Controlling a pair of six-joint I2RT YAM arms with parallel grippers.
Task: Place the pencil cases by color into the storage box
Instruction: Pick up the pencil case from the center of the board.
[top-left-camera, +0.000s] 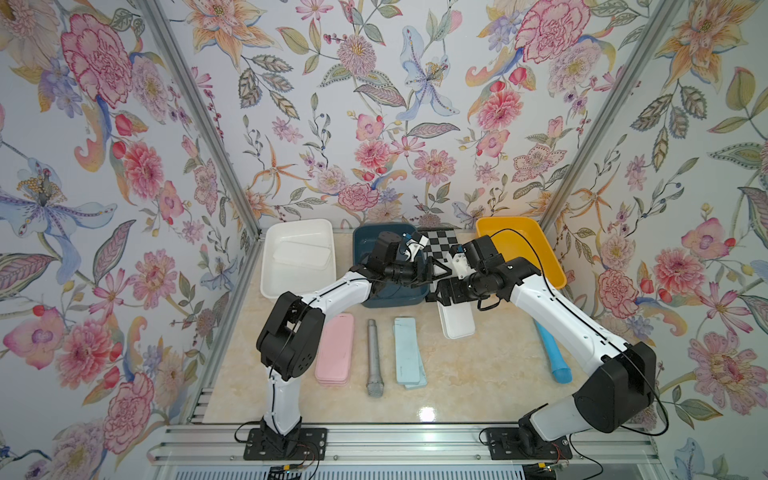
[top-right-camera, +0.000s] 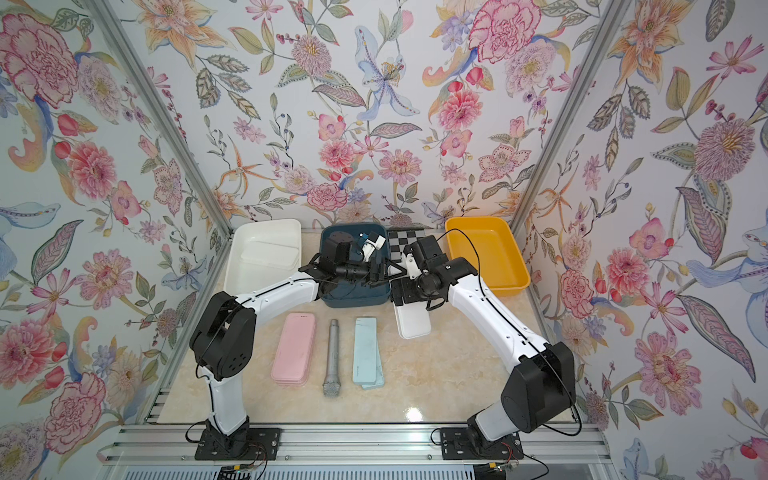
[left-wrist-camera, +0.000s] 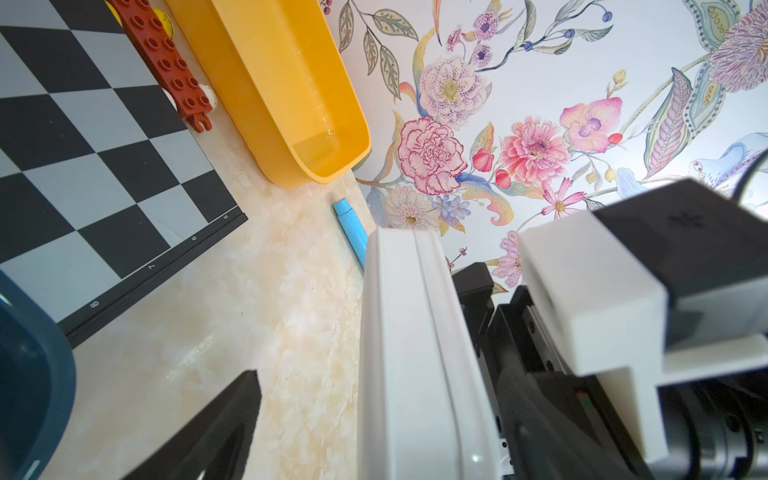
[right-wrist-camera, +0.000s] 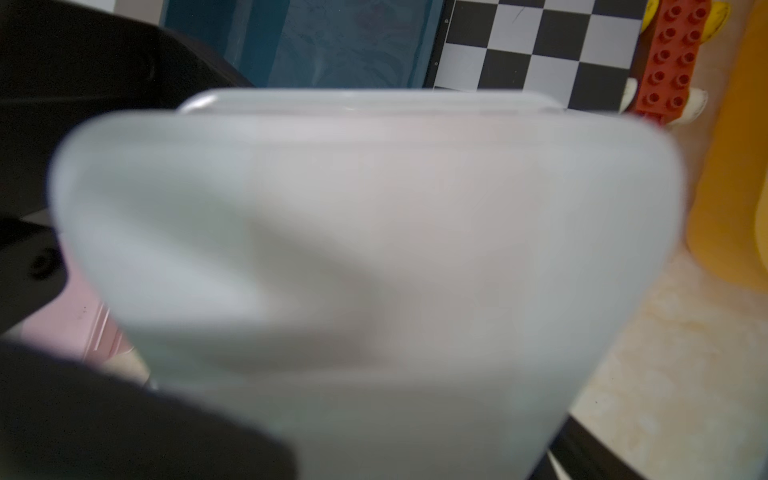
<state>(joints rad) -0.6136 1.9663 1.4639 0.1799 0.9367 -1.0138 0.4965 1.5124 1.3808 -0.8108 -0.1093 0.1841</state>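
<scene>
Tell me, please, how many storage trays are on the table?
3: a white tray at the far left, a dark blue tray beside it, and a yellow tray at the far right. None appears hidden.

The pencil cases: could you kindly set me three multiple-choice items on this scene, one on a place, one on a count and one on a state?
1. Where does the mic lie?
A. between the pink cases and the blue cases
B. in the yellow bin
C. on the checkerboard

2. How many cases lie in the white bin?
A. none
B. one
C. three

3. What is the right claw shut on?
A. a white case
B. the tube
C. nothing

Answers:
1 A, both top views show a stack on either side of it.
2 B, a single white case shows there.
3 A, that case fills the right wrist view between the fingers.
</scene>
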